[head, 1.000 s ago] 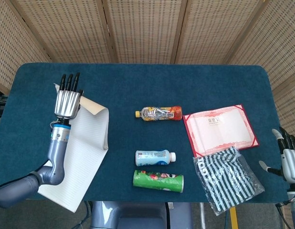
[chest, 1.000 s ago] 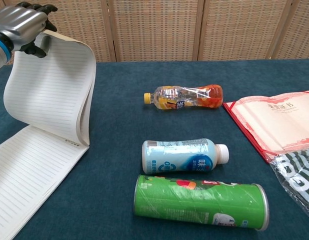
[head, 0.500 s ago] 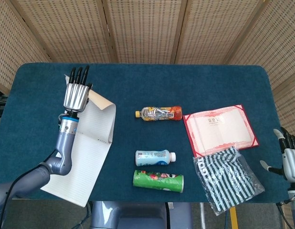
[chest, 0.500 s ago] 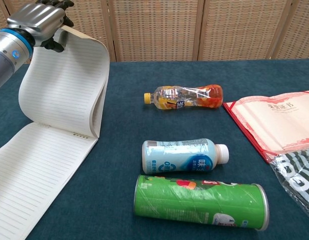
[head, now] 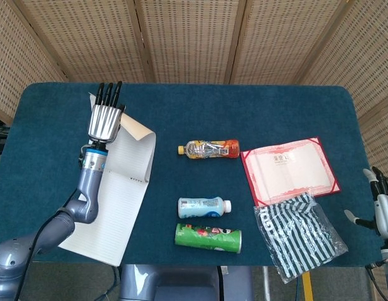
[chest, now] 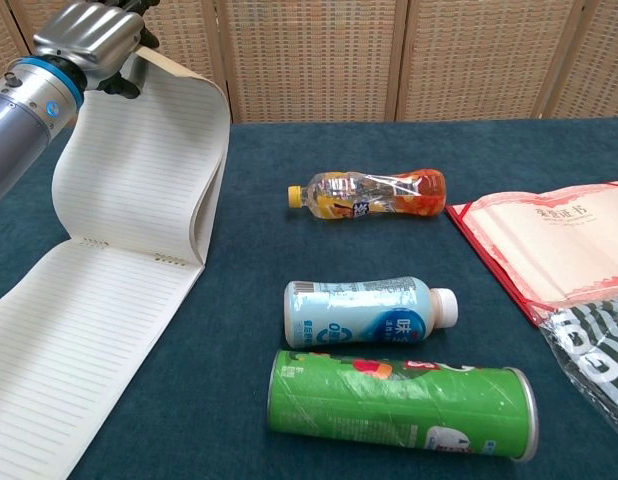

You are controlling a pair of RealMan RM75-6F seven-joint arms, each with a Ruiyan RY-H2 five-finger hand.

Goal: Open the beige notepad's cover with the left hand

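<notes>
The beige notepad (head: 112, 207) lies on the left of the blue table (head: 244, 106), lined pages up, also seen in the chest view (chest: 79, 340). Its cover and top sheets (head: 139, 153) curl up in an arch (chest: 149, 170), the beige outer side showing at the raised edge. My left hand (head: 106, 116) grips that raised edge from above, fingers pointing away from me; in the chest view my left hand (chest: 89, 35) sits at the top left with the thumb under the edge. My right hand (head: 383, 204) hangs off the table's right edge, fingers apart, holding nothing.
An orange drink bottle (head: 210, 149) lies mid-table, a white-and-blue bottle (head: 203, 205) and a green can (head: 208, 237) nearer me. A red certificate folder (head: 289, 169) lies open at the right, with a striped bag (head: 299, 233) below it. Wicker screens stand behind.
My left hand has carried the raised cover edge to the right and further back, and the notepad's fold has shifted right with it. The right hand has barely moved.
</notes>
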